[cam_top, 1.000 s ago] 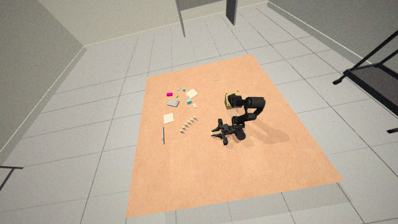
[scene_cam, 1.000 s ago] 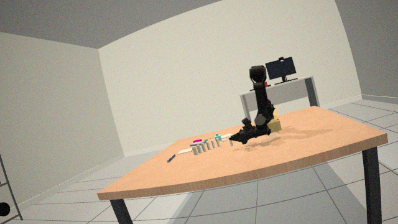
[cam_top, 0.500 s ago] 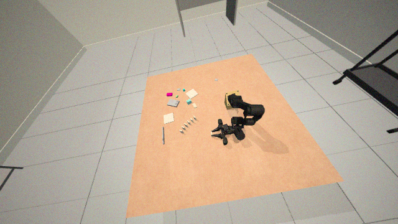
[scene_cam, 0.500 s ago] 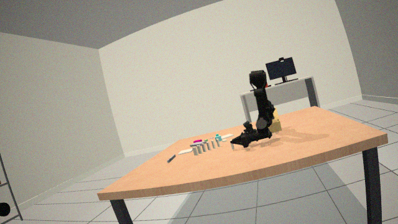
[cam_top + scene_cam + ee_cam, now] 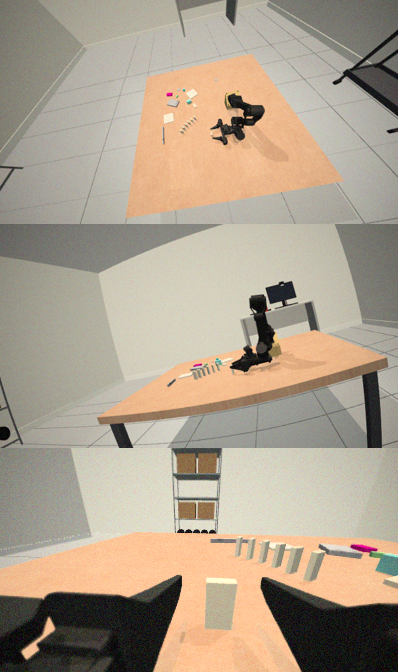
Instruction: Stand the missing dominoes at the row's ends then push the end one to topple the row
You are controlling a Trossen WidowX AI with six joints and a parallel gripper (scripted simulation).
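Wooden tabletop (image 5: 249, 168) (image 5: 249, 386) (image 5: 125, 563) below; gripper (image 5: 212, 133) (image 5: 231, 369) (image 5: 220, 580) low, level, fingers apart around an upright domino (image 5: 211, 134) (image 5: 232, 371) (image 5: 220, 604).

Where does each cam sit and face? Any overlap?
Top: high above the table, looking steeply down; shows the whole arm and the gripper.
Exterior: off one side of the table, slightly above its top, looking across it toward a desk with a monitor; arm shows in full.
Wrist: on the arm behind the gripper, looking out between its open fingers, almost level, to a shelf rack; only the fingers and their mounts show.
Top and wrist share the six-domino row and the lone domino.
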